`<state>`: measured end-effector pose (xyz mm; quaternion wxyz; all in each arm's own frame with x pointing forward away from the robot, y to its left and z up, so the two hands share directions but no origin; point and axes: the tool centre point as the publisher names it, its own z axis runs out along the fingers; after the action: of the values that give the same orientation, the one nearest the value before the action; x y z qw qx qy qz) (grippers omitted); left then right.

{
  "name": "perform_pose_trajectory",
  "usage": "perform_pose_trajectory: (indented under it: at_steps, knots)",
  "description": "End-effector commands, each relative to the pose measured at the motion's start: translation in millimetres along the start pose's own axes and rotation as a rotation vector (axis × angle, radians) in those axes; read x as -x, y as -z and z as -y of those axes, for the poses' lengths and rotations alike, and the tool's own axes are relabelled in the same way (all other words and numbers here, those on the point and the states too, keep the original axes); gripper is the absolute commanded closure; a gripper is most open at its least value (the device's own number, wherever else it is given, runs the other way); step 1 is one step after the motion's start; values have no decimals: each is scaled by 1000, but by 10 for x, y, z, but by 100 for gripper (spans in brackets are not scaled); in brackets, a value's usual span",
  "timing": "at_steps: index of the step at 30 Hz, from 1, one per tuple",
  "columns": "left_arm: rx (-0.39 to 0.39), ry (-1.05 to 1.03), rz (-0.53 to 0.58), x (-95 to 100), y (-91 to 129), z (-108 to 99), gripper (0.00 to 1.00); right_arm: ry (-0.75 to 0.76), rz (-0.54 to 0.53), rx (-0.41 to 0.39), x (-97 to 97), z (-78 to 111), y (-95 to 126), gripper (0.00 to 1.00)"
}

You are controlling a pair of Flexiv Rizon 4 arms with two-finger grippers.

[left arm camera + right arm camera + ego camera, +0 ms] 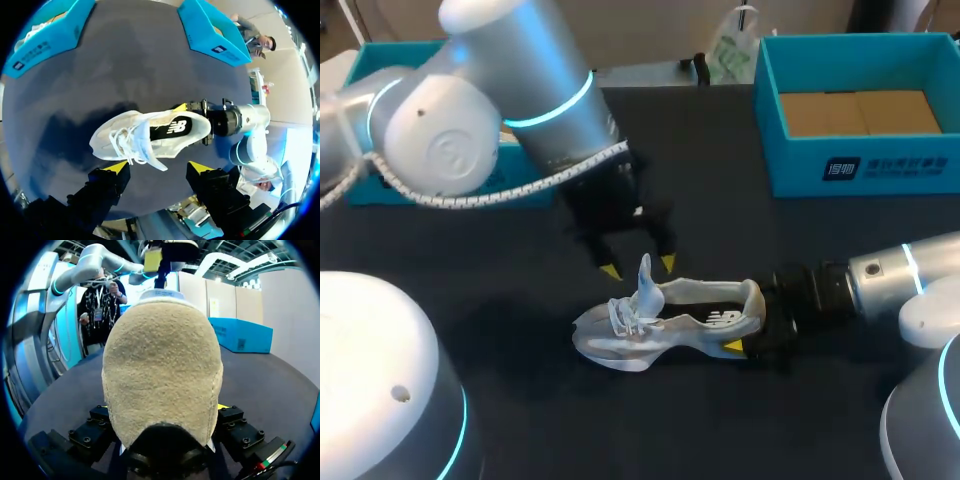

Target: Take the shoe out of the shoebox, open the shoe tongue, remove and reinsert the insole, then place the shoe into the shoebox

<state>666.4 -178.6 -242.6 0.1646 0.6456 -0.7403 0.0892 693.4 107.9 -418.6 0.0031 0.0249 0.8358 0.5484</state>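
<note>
The left gripper (638, 267) hangs wide open, empty, just above the white mesh lace-up shoe (660, 325) and its raised tongue (646, 287). The right gripper (750, 325) clamps its heel.

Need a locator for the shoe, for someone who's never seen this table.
On the dark table, go to the middle. The shoe sits there, heel in the right gripper: the only pale, laced thing, tongue sticking up, unlike the teal boxes behind.

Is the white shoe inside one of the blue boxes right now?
No, the shoe rests on the dark table, outside the blue shoebox.
</note>
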Motion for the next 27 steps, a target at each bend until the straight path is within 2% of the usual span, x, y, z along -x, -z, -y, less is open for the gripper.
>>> perform_pose_trajectory:
  at_steps: [1, 4, 5, 7, 8, 9, 10, 13, 14, 16, 18, 27]
  knots:
    - [14, -37, 137, -169, 108, 73, 26, 0, 2, -4, -11, -16, 5, 100]
    - [28, -95, 167, -217, 142, 64, 28, 0, 2, -4, -11, -16, 5, 100]
    - [36, -115, 172, -233, 137, 60, 33, 0, 2, -4, -11, -16, 5, 100]
    - [27, -161, 175, -268, 109, 61, 54, 0, 2, -4, -11, -16, 5, 100]
    - [32, -180, 177, -283, 95, 60, 58, 0, 2, -4, -11, -16, 5, 100]
    - [25, -214, 185, -299, 77, 66, 90, 0, 2, -4, -11, -16, 5, 100]
    - [38, -260, 185, -306, 61, 66, 100, 0, 2, -4, -11, -16, 5, 100]
    - [27, -384, 201, -314, 32, 56, 100, 0, 2, -4, -11, -16, 5, 100]
    - [47, -439, 190, -315, 29, 51, 100, 0, 2, -4, -11, -16, 5, 100]
    - [121, -581, 180, -309, 31, 45, 100, 0, 2, -4, -11, -16, 5, 100]
    - [227, -671, 220, -318, 24, 93, 100, 0, 2, -4, -11, -16, 5, 100]
    - [227, -671, 220, -318, 24, 93, 100, 0, 2, -4, -11, -16, 5, 100]
